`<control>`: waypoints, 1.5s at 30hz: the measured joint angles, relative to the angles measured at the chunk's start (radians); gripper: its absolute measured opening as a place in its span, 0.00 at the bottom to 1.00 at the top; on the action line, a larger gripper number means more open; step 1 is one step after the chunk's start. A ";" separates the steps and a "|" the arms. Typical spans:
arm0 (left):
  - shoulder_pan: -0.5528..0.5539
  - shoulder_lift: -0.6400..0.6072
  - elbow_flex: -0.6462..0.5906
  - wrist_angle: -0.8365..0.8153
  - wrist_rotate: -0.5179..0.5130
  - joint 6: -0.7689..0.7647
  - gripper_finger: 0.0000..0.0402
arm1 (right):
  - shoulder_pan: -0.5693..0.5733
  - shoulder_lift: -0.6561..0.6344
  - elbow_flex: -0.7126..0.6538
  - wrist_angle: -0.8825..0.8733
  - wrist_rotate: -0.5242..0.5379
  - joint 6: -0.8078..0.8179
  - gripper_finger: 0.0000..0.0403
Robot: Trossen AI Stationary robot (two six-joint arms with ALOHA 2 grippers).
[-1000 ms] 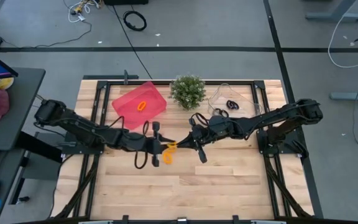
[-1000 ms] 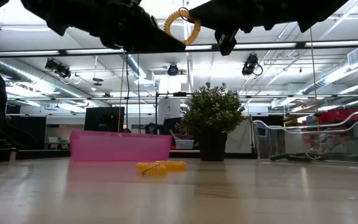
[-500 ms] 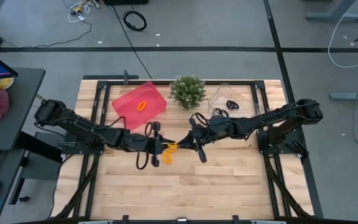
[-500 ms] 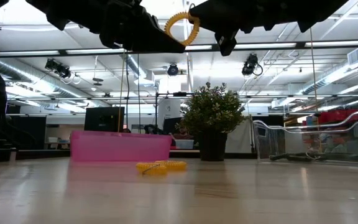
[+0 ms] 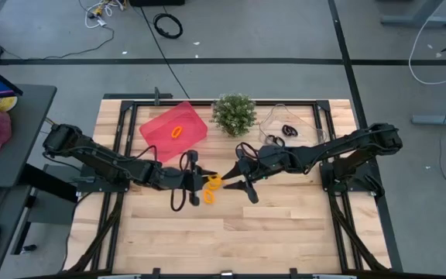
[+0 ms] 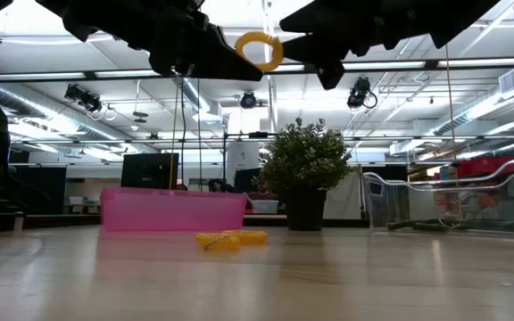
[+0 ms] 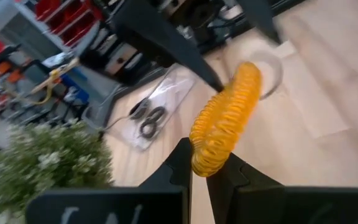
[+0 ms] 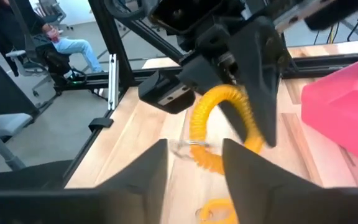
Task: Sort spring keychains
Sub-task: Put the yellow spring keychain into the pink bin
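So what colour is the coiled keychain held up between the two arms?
Orange-yellow; the small coiled spring keychain shows best in the left wrist view.

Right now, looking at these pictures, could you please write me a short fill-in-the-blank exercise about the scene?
1. The left gripper is shut on an ______ spring keychain, held above the table.
2. The right gripper stands ______, its fingers apart around the loop.
3. One orange keychain lies in the ______ bin.
4. Black keychains lie in the ______ bin.

Missing words: orange; open; pink; clear
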 joint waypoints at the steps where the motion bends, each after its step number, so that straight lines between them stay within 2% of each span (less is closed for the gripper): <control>1: -0.001 0.000 0.000 -0.005 -0.025 0.000 0.06 | -0.004 0.000 0.000 -0.005 0.000 0.000 0.43; 6: 0.000 -0.019 -0.002 -0.066 -0.099 -0.021 0.06 | -0.035 -0.016 0.000 -0.035 0.000 0.015 0.56; 11: -0.001 -0.078 -0.001 -0.178 -0.187 -0.086 0.06 | -0.079 -0.087 0.001 -0.176 0.000 0.049 0.61; 15: -0.006 -0.135 -0.001 -0.279 -0.287 -0.179 0.06 | -0.101 -0.147 0.001 -0.308 0.029 0.075 0.61; 18: -0.007 -0.173 -0.002 -0.370 -0.398 -0.297 0.06 | -0.102 -0.190 0.001 -0.389 0.109 0.089 0.59; 22: 0.001 -0.225 0.000 -0.508 -0.456 -0.452 0.06 | -0.101 -0.236 0.001 -0.441 0.219 0.086 0.57; 29: 0.007 -0.300 -0.014 -0.749 -0.533 -0.670 0.06 | -0.096 -0.279 0.001 -0.447 0.227 0.020 0.55; 34: 0.013 -0.340 -0.013 -0.921 -0.600 -0.884 0.06 | -0.085 -0.279 0.001 -0.450 0.226 -0.013 0.55; 40: 0.027 -0.335 -0.013 -1.120 -0.689 -1.125 0.06 | -0.083 -0.279 0.001 -0.450 0.227 -0.016 0.55; 45: 0.062 -0.311 -0.013 -1.192 -0.704 -1.232 0.06 | -0.082 -0.279 0.001 -0.450 0.227 -0.015 0.55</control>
